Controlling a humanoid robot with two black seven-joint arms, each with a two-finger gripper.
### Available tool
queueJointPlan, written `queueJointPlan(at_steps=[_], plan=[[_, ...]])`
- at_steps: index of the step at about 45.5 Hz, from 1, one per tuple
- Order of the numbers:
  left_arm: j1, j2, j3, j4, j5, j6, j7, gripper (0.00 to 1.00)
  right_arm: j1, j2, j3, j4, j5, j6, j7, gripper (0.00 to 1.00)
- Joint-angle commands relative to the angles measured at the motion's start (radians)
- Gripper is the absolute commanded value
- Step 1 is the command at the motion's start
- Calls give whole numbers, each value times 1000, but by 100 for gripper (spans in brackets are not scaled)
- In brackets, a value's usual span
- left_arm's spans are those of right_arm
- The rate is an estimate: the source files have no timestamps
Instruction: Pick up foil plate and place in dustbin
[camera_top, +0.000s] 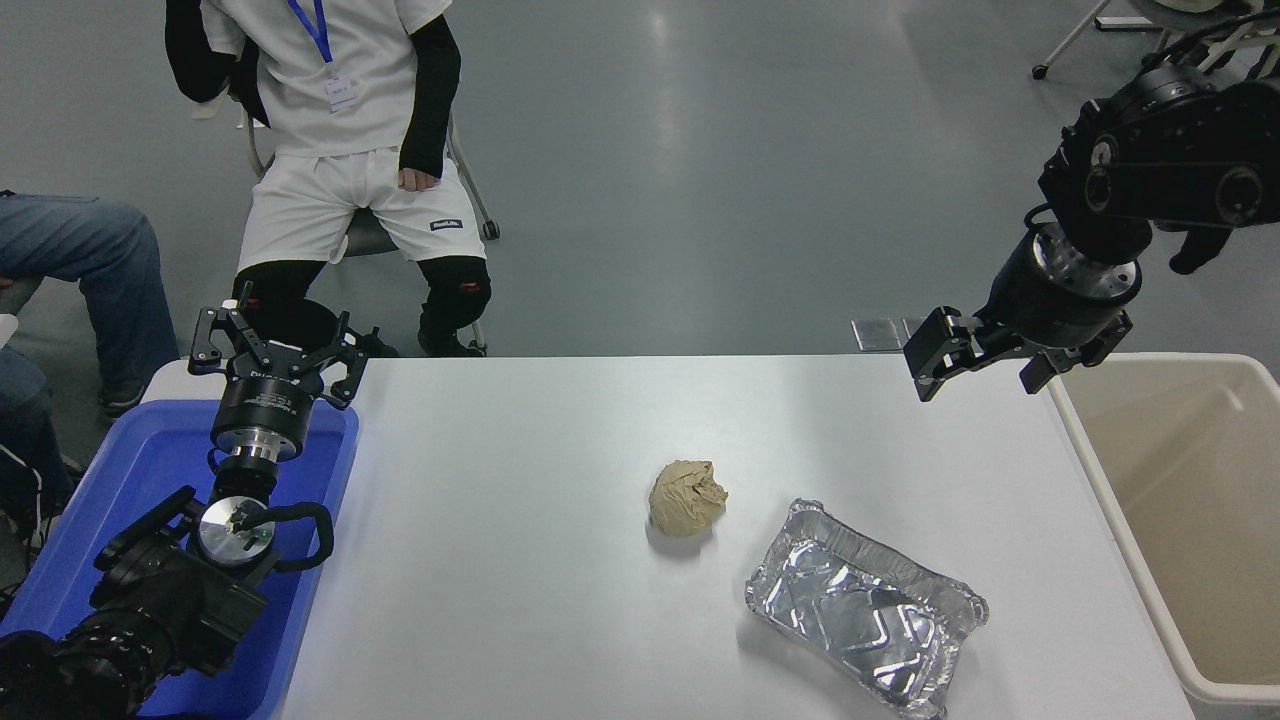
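Jaws spread wide and empty, our right gripper (985, 362) hangs over the table's (520, 600) far right edge, beside the dustbin (1190, 520). The foil plate (864, 606) lies on the table, near the paper ball (686, 497). Our left gripper (270, 352) sits parked over the blue tub (150, 470), jaws likewise apart.

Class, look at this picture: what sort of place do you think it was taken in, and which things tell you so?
Probably a robotics lab or test room, not a home. Two black robot arms work at a plain white table, the left gripper parked over a blue tub, the right gripper raised; a person sits watching on a bare grey floor.
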Motion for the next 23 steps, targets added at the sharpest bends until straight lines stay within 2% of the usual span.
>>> queueJointPlan(at_steps=[1, 9, 23], plan=[[0, 0, 0, 0, 0, 0, 0, 99, 0, 4, 8, -3, 5, 0, 0, 100], [0, 0, 0, 0, 0, 0, 0, 99, -6, 6, 2, 0, 69, 0, 0, 100], [0, 0, 0, 0, 0, 0, 0, 99, -54, 6, 34, -1, 55, 0, -2, 100]])
